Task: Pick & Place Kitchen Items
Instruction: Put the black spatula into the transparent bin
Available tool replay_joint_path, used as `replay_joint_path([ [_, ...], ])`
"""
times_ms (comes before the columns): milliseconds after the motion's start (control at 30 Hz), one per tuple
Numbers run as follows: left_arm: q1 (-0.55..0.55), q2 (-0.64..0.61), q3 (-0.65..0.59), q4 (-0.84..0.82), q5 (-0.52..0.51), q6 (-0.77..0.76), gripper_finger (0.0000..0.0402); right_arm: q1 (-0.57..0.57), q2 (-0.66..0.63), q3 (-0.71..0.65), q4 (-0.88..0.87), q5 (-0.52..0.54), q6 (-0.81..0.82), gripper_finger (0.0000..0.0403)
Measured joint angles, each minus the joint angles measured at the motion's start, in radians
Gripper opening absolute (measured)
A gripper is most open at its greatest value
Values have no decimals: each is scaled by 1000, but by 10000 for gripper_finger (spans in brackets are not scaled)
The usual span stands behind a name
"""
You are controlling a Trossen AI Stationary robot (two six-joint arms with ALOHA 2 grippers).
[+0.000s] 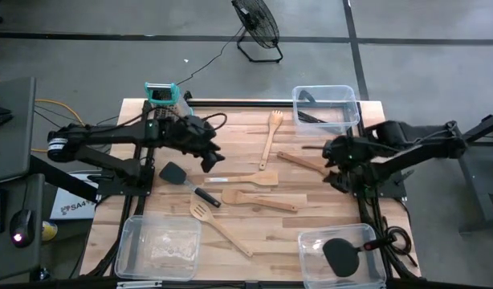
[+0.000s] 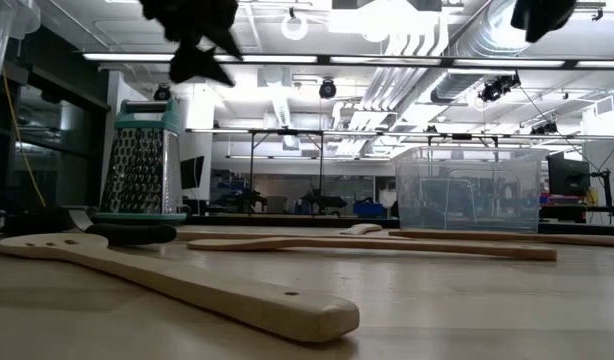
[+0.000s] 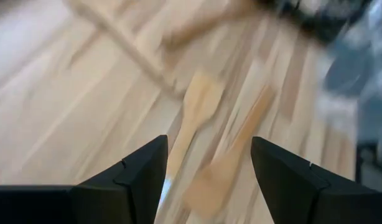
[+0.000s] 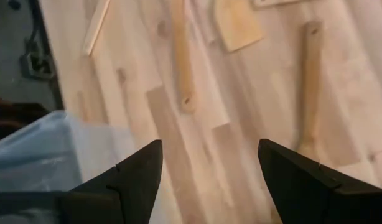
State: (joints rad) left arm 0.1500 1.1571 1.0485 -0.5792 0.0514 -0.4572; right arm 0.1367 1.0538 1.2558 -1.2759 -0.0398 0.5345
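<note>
Several pale wooden utensils lie flat on the wooden table: a fork-tipped spoon, spatulas and a slotted turner, which is nearest in the low view. A black turner lies left of them. My left gripper hovers open above the table's middle left, over two wooden spatulas. My right gripper hovers open at the middle right, above wooden handles. Both grippers hold nothing.
A metal grater with a teal top stands at the far left. Clear bins stand at the far right with dark tools inside, at the near left, and at the near right with a black turner inside.
</note>
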Motion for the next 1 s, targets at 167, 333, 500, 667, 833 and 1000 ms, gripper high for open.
replay_joint_path([
  [167, 52, 0, 0, -204, 91, 124, 227, -132, 0, 0, 12, 8, -105, 256],
  [333, 59, 5, 0, -343, 116, 337, 227, -255, 0, 0, 66, 6, -215, 256],
  [500, 56, 36, 0, -412, 118, 494, 227, -366, 3, 0, 159, -21, -282, 256],
  [667, 24, 121, -1, -498, 106, 683, 227, -447, 28, 0, 214, -32, -328, 256],
  [833, -1, 217, -1, -566, 59, 842, 228, -499, 67, 0, 219, -47, -379, 256],
  [1000, 0, 292, -1, -599, 49, 937, 228, -555, 89, 0, 227, -47, -417, 256],
])
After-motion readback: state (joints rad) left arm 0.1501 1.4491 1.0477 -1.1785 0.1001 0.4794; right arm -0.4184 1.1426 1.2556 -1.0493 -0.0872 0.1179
